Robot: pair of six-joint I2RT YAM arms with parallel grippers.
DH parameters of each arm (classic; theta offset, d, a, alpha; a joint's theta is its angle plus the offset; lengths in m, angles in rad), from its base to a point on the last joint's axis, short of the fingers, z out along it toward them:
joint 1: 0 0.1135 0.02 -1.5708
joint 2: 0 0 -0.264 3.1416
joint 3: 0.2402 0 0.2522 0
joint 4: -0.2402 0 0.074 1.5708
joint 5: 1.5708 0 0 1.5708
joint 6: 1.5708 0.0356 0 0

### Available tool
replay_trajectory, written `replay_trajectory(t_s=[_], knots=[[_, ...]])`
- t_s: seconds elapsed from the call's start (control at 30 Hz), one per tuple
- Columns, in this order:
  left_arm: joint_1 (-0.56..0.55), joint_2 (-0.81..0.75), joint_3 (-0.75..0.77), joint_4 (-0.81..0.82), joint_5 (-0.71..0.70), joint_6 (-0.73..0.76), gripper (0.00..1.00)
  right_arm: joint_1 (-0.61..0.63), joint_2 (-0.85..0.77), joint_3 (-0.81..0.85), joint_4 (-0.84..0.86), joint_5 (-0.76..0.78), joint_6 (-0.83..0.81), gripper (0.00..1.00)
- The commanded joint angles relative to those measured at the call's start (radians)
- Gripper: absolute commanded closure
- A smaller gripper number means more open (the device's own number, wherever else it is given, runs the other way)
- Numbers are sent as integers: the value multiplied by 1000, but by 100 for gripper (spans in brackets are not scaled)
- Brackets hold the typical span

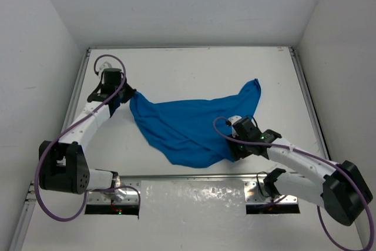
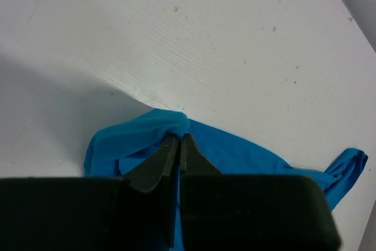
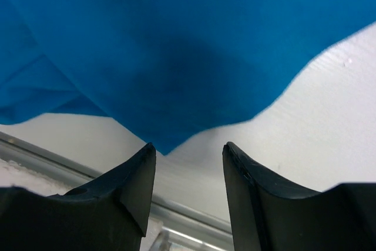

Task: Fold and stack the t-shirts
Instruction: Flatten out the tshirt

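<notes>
A bright blue t-shirt (image 1: 188, 127) lies crumpled across the middle of the white table, one end reaching up to the right (image 1: 252, 89). My left gripper (image 1: 125, 93) is shut on the shirt's left edge; the wrist view shows a pinched fold of the cloth (image 2: 167, 123) at the tips of the left gripper (image 2: 179, 139). My right gripper (image 1: 234, 150) is open at the shirt's near right edge; in its wrist view the right gripper (image 3: 188, 148) has a corner of the cloth (image 3: 170, 139) just ahead of its fingers, not held.
White walls enclose the table (image 1: 194, 69) on three sides. A metal rail (image 1: 194, 176) runs along the near edge, also seen in the right wrist view (image 3: 176, 216). Purple cables loop from both arms.
</notes>
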Motion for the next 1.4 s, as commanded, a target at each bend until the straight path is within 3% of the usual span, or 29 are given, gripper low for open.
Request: replay_trajectory(t_s=[0.0, 0.47, 0.87, 1.37], knots=[[4, -32, 51, 13, -7, 13, 100, 5, -16, -6, 124, -60, -47, 51], [4, -30, 36, 22, -10, 2, 100, 91, 50, -22, 127, -62, -5, 51], [4, -27, 41, 31, -8, 2, 100, 130, 110, -12, 114, 132, 60, 55], [6, -9, 47, 32, -5, -1, 100, 130, 53, -70, 155, 90, 92, 59]])
